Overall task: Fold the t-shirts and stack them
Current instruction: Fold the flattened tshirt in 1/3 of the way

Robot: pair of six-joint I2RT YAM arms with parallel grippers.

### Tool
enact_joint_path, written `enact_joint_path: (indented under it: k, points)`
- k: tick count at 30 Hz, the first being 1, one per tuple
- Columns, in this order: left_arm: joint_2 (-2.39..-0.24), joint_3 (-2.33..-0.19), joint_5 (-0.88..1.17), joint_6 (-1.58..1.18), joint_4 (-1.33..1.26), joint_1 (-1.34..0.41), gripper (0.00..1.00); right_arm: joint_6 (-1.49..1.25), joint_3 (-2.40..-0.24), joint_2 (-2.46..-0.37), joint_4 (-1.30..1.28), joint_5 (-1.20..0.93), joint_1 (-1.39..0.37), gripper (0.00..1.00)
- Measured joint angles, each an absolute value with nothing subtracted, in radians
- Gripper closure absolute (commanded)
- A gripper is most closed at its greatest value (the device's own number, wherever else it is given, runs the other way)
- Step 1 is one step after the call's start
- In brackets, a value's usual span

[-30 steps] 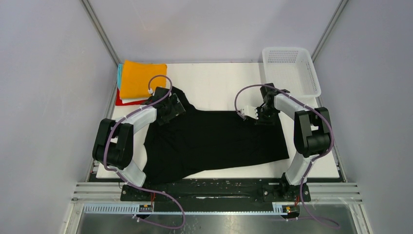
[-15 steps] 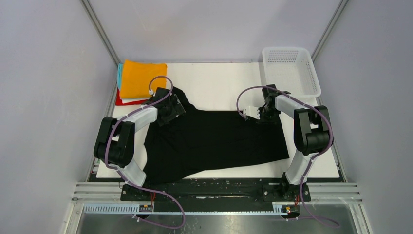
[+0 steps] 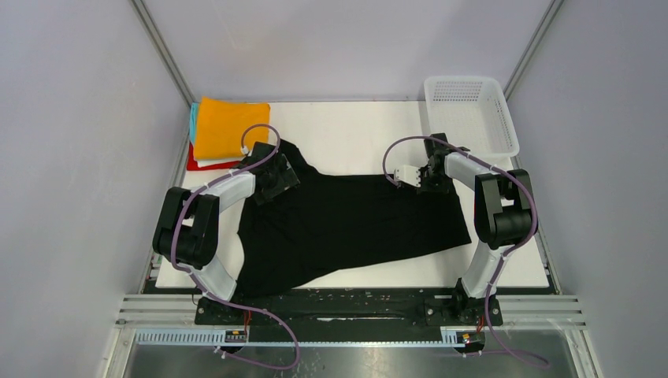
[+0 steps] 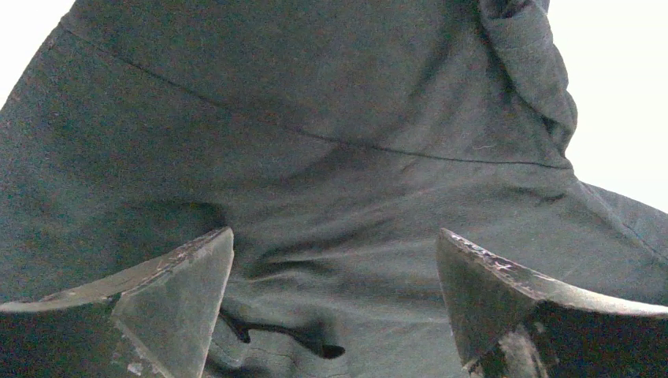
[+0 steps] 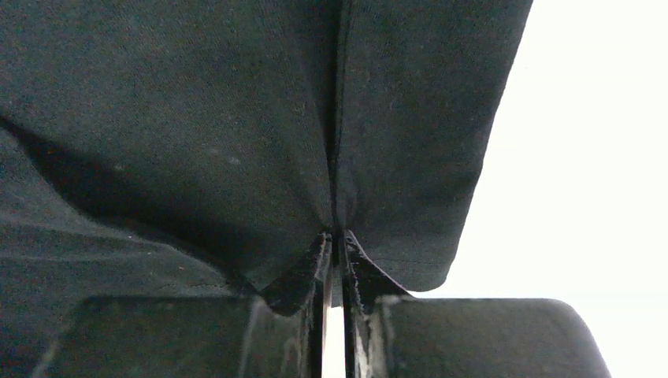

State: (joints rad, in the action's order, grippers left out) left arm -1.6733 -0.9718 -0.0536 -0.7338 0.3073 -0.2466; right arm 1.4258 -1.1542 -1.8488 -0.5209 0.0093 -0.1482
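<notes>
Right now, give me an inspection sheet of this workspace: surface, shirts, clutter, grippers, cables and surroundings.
Surface: white table, no spills seen.
Job's things: black shirt spread unfolded across the middle; folded stack in the far left corner, orange on top, with white, red and teal edges below.
Clutter: white mesh basket in the far right corner, nothing seen inside.
Grippers: left gripper open, low over the shirt's far left part; right gripper shut on a pinch of the shirt's far right edge.
Cables: purple cables loop above each arm, clear of the cloth.
Surroundings: plain grey walls with metal frame rails.
</notes>
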Motion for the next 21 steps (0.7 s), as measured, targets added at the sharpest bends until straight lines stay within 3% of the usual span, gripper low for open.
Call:
enact_joint_path:
  k: [2, 8, 21]
  points:
    - [-1.673, -0.972, -0.054, -0.734, 0.307, -0.247, 0.01, 1.418, -1.158, -1.848, -0.526, 0.007, -0.148, 0.74]
    - [-1.673, -0.972, -0.054, -0.733, 0.307, -0.247, 0.01, 1.412, -1.158, -1.848, -0.523, 0.004, -0.147, 0.67]
    - [-1.682, -0.976, -0.057, -0.733, 0.307, -0.247, 0.01, 1.429, -1.126, -1.850, -0.340, 0.112, -0.146, 0.67]
